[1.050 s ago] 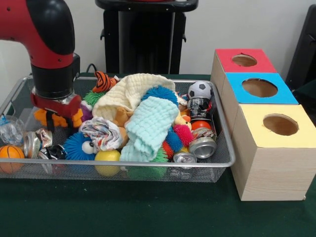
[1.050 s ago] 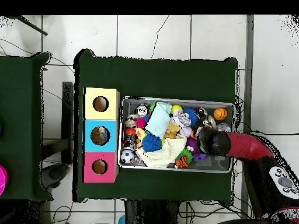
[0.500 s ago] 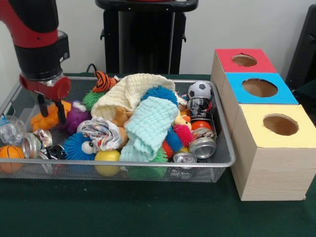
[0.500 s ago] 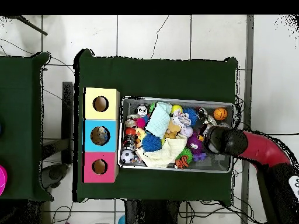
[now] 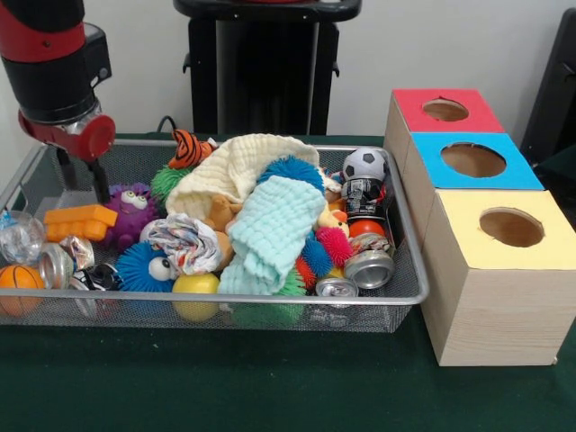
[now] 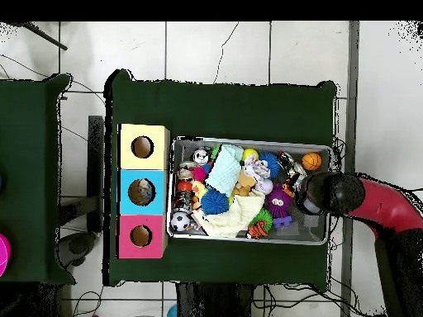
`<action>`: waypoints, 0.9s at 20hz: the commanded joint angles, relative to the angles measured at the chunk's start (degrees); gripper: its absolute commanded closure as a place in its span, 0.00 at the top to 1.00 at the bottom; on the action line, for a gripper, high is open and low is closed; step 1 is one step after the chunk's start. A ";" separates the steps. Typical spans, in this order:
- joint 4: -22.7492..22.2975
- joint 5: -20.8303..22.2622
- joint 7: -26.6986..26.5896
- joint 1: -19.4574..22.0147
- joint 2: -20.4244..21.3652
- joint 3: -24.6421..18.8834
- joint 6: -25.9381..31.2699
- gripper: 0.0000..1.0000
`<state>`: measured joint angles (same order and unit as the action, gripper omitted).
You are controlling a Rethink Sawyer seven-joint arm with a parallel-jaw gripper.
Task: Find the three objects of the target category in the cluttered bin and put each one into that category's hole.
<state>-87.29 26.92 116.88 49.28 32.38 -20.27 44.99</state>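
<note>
My gripper [image 5: 82, 183] hangs open and empty over the left end of the wire bin [image 5: 409, 236], just above an orange toy [image 5: 79, 221] and a purple plush monster [image 5: 132, 209]. From overhead the gripper [image 6: 312, 198] sits at the bin's right end. The pile holds a tiger toy [image 5: 189, 147], a cream cloth [image 5: 236, 167], a mint cloth [image 5: 270, 229], a soccer ball [image 5: 365, 164], a black can [image 5: 364, 198] and silver cans [image 5: 369, 267]. Beside the bin stand the red box [image 5: 445, 112], blue box [image 5: 472, 162] and yellow box [image 5: 508, 229], each with a round hole.
A small basketball [image 5: 18, 279], crushed cans [image 5: 58, 263], a blue spiky ball with eyes [image 5: 144, 265] and a yellow ball [image 5: 196, 286] lie along the bin's near side. A black stand [image 5: 265, 67] rises behind the bin. Green cloth [image 5: 225, 382] covers the table.
My gripper has risen off the orange toy and drawn back towards the bin's end. The orange toy stays in the bin, lying flat, and the purple monster now shows fully.
</note>
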 commanded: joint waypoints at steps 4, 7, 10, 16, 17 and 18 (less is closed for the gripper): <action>7.87 1.64 -12.95 -1.16 -1.91 -5.31 5.22 1.00; 10.37 2.39 -12.03 -2.07 -3.50 -5.06 4.31 1.00; 13.11 2.38 -11.96 -2.74 -4.68 -4.87 5.05 1.00; 13.86 2.71 -10.91 -4.22 -3.55 -3.24 6.36 1.00; 13.94 2.79 -10.63 -4.52 -3.36 -2.91 6.53 1.00; 13.85 2.88 -10.61 -4.55 -3.44 -2.81 6.25 1.00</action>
<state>-76.76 27.46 116.88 46.49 30.41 -21.25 46.18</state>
